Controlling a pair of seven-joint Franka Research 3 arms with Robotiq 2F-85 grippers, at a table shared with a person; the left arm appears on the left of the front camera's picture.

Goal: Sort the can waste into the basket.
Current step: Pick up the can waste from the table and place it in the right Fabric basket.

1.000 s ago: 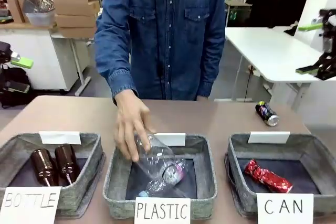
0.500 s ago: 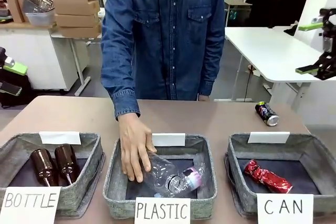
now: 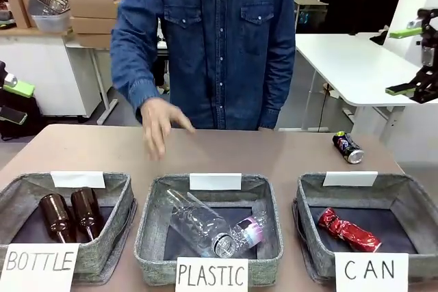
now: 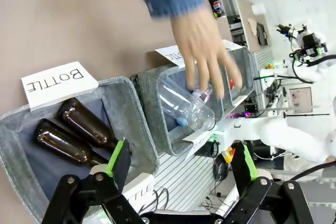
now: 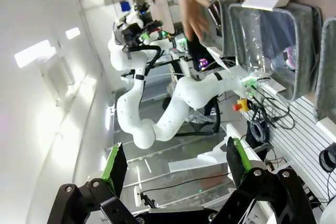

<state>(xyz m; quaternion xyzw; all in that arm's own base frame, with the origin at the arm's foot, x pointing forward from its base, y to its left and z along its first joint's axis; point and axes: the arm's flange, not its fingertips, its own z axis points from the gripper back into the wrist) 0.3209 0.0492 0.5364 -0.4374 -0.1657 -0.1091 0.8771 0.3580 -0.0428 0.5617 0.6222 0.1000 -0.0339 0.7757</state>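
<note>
Well apart: Pepsi can (image 3: 348,148) on table, right end effector (image 3: 417,59) above.

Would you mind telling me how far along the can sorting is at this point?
Half done: the red can lies in the CAN basket. Nothing is in hand; the left gripper and right gripper hang with jaws open. Left: the dark can on the table behind that basket.

Counted on the table: three grey fabric bins, lettered BOTTLE (image 3: 122,200), PLASTIC (image 3: 146,227) and CAN (image 3: 417,193). Two brown glass bottles (image 3: 70,215) in the first. Two clear plastic bottles (image 3: 212,227) in the second. Two cans: one crushed red can (image 3: 348,230) in the third, one dark can (image 3: 348,148) lying on the tabletop. One person's hand (image 3: 160,123) above the table.
</note>
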